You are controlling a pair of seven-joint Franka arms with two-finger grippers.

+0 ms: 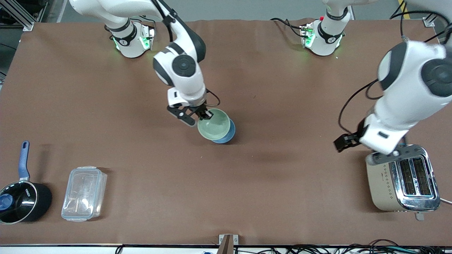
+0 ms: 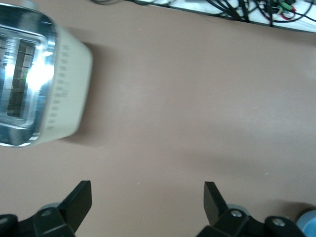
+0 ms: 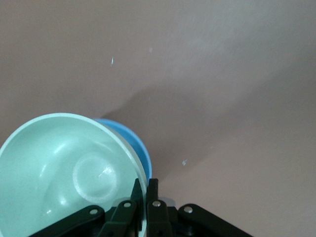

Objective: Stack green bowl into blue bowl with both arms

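Green bowl (image 1: 214, 123), smooth matte, pinched by right gripper (image 1: 206, 114), over blue bowl (image 1: 226, 135).

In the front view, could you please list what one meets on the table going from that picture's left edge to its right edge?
Black saucepan → clear plastic container → right gripper pinching the green bowl over the blue bowl → left gripper, open → toaster.

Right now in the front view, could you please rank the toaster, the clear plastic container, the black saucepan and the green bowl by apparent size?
1. Toaster
2. Clear plastic container and black saucepan, too alike to separate
3. Green bowl, held up by the right gripper
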